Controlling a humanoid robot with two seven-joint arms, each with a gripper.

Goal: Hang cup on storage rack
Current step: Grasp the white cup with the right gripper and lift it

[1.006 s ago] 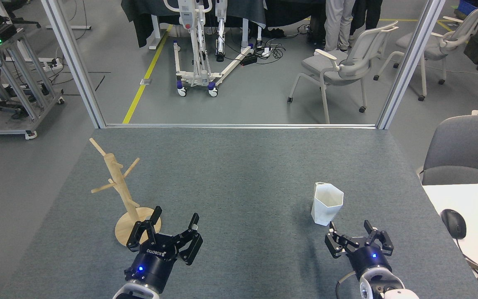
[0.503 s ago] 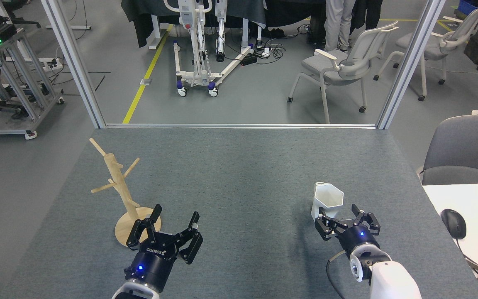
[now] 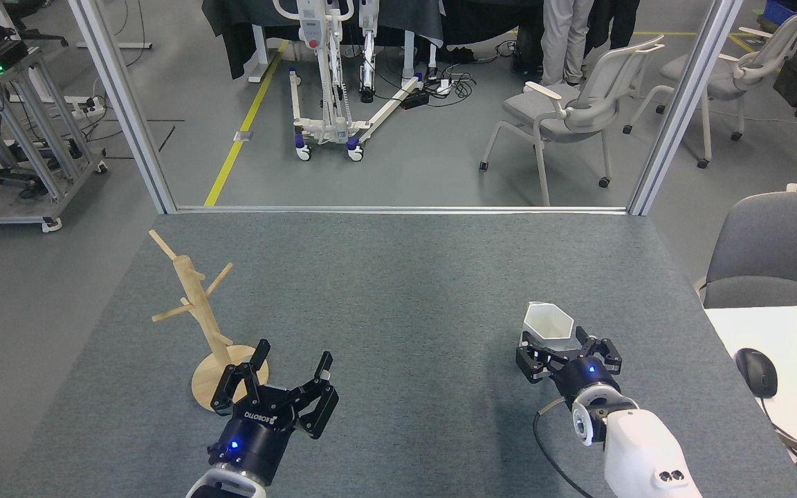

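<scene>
The work surface is a table [image 3: 398,277] covered in grey felt, filling the lower half of the frame. Its far edge runs along an aluminium rail [image 3: 402,209] at mid-height, with two slanted metal posts rising from the rail's ends. Beyond it you see a grey floor with a yellow line [image 3: 243,124], a white wheeled frame [image 3: 333,83], office chairs at upper right and a person's legs [image 3: 564,34] at the top edge. At lower right a white desk [image 3: 779,360] carrying a mouse [image 3: 756,372] stands just beside the table.

The rack [image 3: 205,325] stands upright at left of centre, its round base near the left gripper [image 3: 291,380]. That gripper is wide open and holds nothing. The cup [image 3: 548,328] stands at right of centre, rim up. The right gripper [image 3: 568,349] sits at the cup's lower body with a finger on each side; you cannot tell whether they press on it.

The centre of the table, between rack and cup, is bare felt. The rack sits nearer the left edge; the cup stands well clear of the right edge.
</scene>
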